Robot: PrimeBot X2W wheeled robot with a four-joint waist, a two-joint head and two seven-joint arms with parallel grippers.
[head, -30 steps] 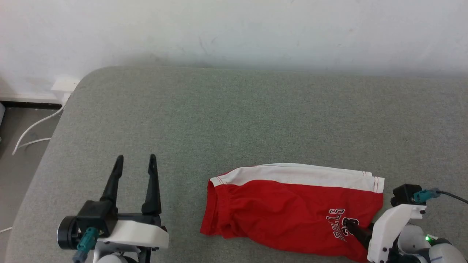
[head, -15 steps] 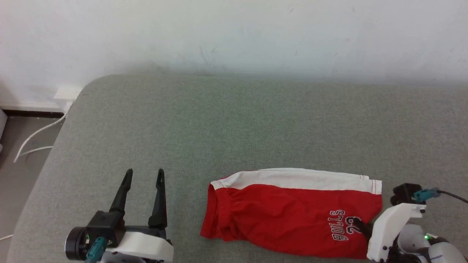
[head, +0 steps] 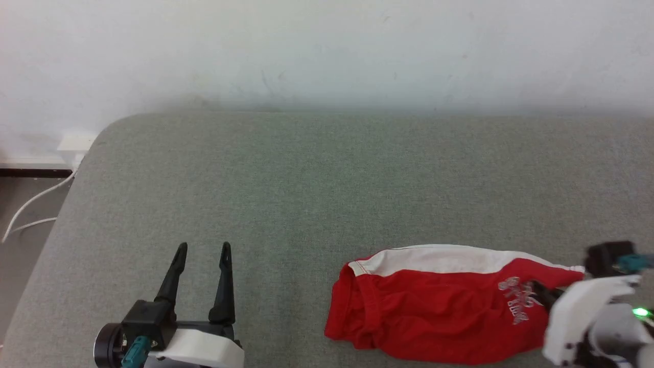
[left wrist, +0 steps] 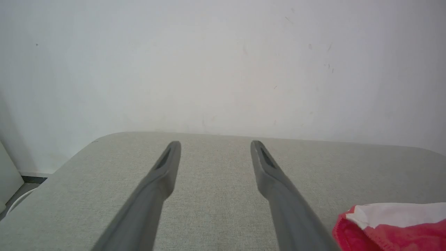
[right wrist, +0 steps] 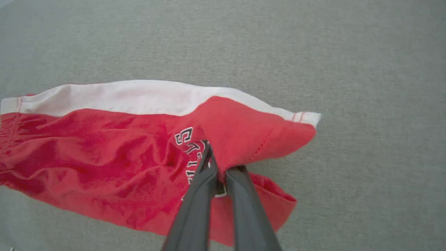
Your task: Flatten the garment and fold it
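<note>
Lower right of the frame, the right gripper (right wrist: 217,167) is pinching the garment (head: 434,312) by its hem and holding it raised off the grey cushion (head: 306,179), probably for spreading. The left gripper (head: 203,248) is idling lower left, fingers wide.

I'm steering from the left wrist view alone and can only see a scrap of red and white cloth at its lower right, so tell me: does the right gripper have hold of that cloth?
Observer: Yes. The right gripper is shut on the red soft-fabric shorts, pinching them beside the black-and-white lettering.
Operator: Do they lie flat?
Observer: No. The red cloth is creased and bunched up at the grip.
Operator: Where are they from my left gripper?
Observer: In the head view they stretch rightward across the grey fabric-covered surface, apart from the open left gripper.
</note>
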